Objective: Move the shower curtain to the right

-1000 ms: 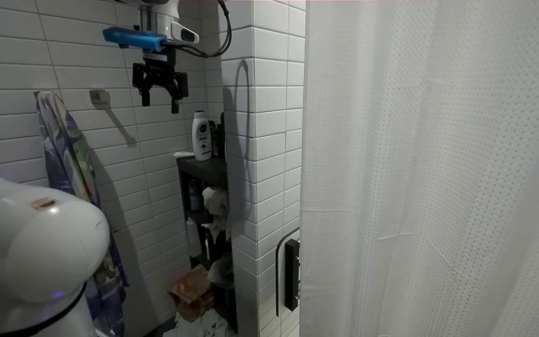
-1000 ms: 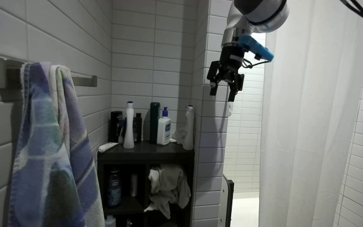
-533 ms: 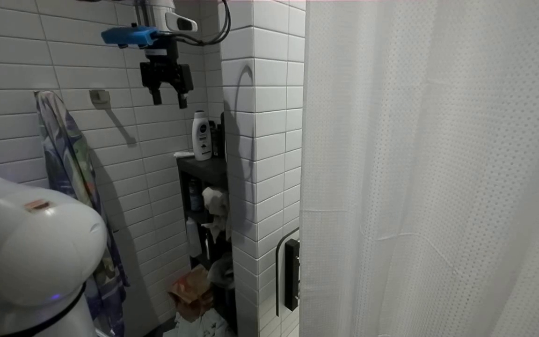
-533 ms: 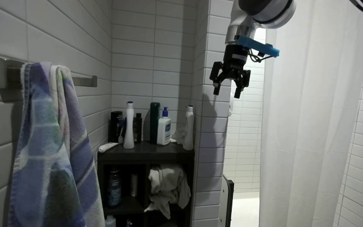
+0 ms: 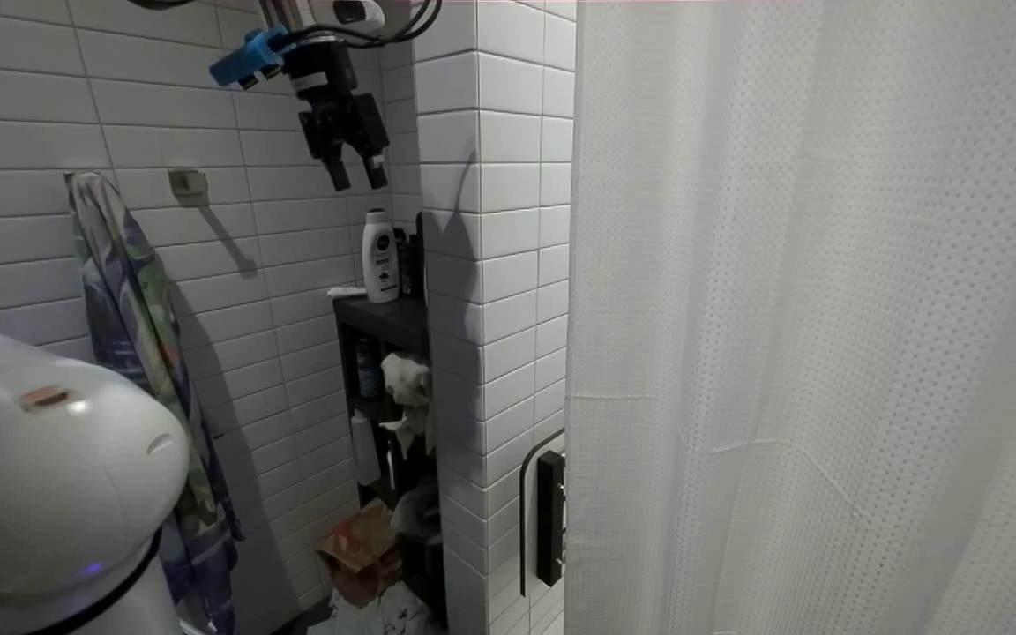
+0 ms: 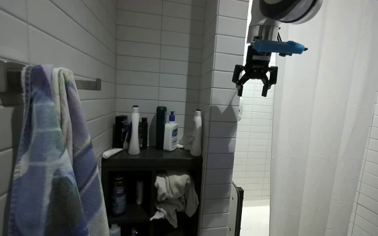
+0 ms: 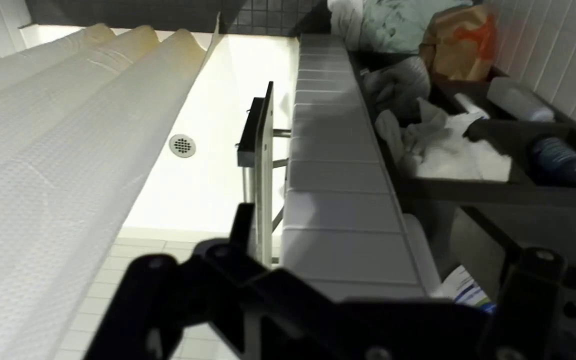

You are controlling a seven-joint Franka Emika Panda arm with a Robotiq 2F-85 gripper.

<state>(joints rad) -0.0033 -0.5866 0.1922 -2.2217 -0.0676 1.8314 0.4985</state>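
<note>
The black, two-fingered claw (image 6: 252,93) hangs spread wide and empty, presumably so it can straddle the white, dimpled-fabric shower curtain (image 6: 317,137).

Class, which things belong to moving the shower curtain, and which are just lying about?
For the job:
white dimpled fabric shower curtain
black two-fingered gripper

Just around, for instance:
multicoloured cloth towel
crumpled brown paper bag
white bottle with blue pump

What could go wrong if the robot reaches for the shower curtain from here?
The open gripper could knock the tiled wall, which shows between its fingers in the wrist view. The shower curtain hangs in loose folds, so it may slip away ungrasped. If the gripper dips, bottles standing on the shelf might topple.
</note>
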